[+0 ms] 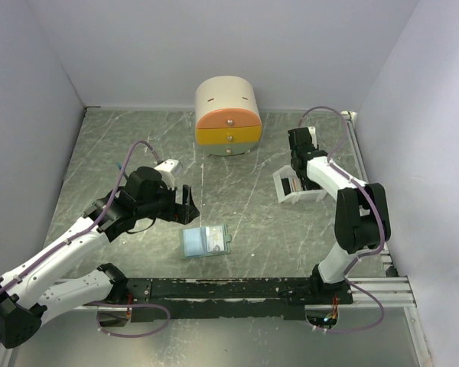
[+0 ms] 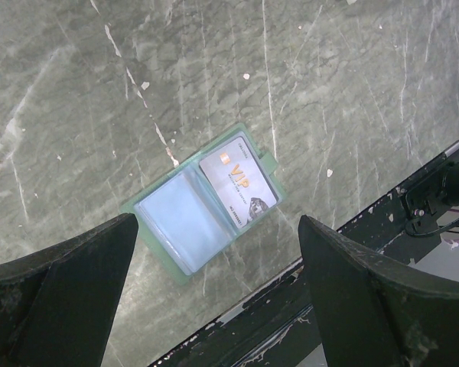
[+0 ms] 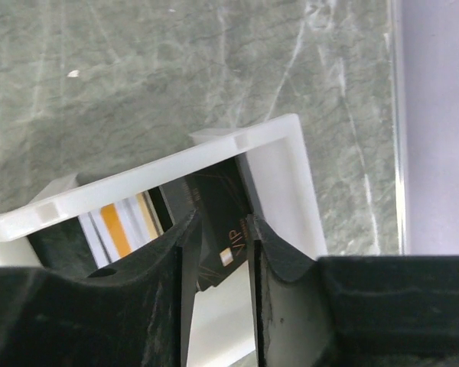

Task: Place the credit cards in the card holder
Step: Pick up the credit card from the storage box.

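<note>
Presumably picking a card | my right fingers point(image 3: 161, 290) were narrow over dark card point(image 3: 222, 222), hold unclear | left fingers point(image 2: 61, 283) wide above card holder point(image 2: 168, 222) | next needed firm pinch.

My overhead camera sits above and behind the arm bases point(image 1: 113, 281), looking down and forward over the whole table point(image 1: 122, 145). The left wrist camera looks down from some height on the open card holder point(image 2: 185, 220), which overhead I also see near the front edge. The right wrist camera sits very close over a corner of the white tray point(image 3: 277, 164), which overhead lies at the right
</note>
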